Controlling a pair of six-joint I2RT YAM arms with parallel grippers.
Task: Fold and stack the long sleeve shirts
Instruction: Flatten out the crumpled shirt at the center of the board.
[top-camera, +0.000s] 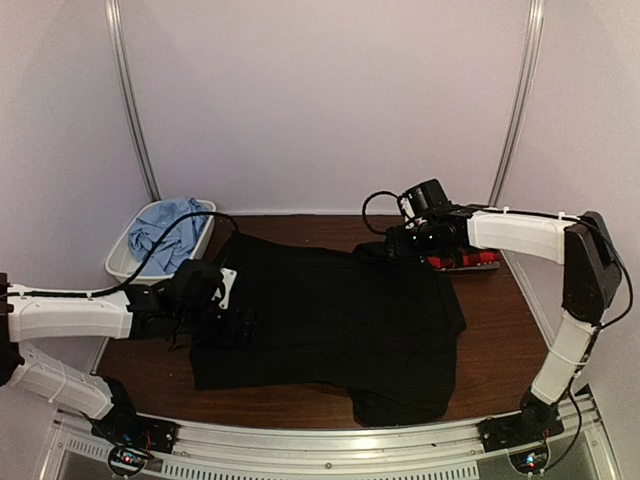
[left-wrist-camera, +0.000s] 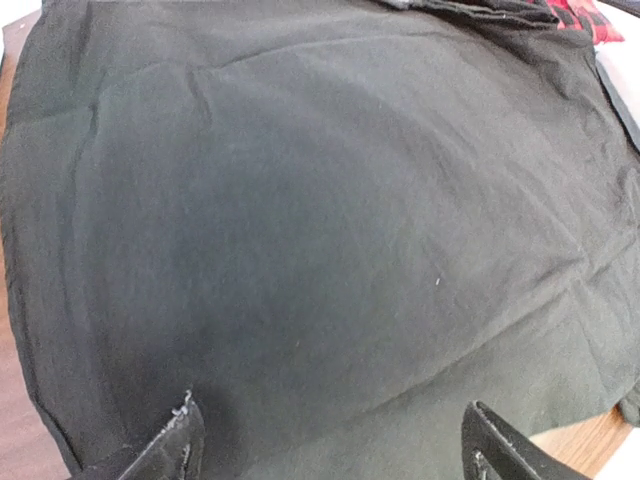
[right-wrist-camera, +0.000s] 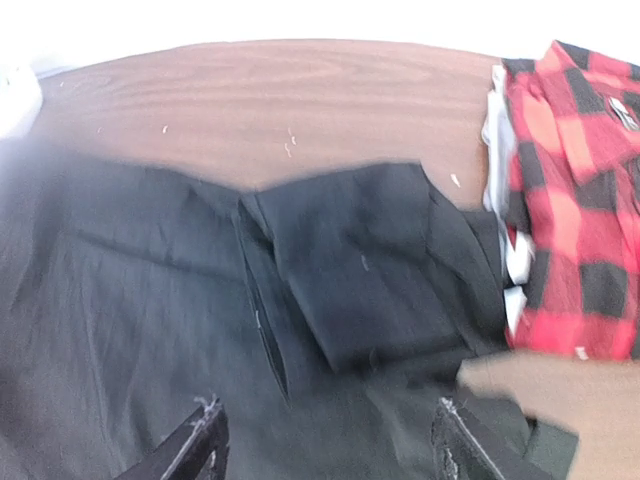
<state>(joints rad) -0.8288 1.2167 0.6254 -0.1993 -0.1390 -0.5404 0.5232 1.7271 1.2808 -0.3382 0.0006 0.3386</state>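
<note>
Lying spread across the table (top-camera: 500, 330), a black shirt (top-camera: 330, 320) is only partly folded: one flap (right-wrist-camera: 370, 260), likely a sleeve, is turned in at its far right corner, and the rest lies flat with light creases. The left gripper (left-wrist-camera: 330, 440) hovers over the shirt's left edge, fingers wide apart and empty. The right gripper (right-wrist-camera: 325, 440) hangs above the shirt's far right corner, fingers apart, gripping nothing. Just right of that corner sits a plaid shirt (right-wrist-camera: 570, 220), already folded. Far left of the black shirt, a blue shirt (top-camera: 165, 235) lies crumpled in a white bin (top-camera: 120, 262). By my reckoning one shirt is done, one is under way and one is untouched
</note>
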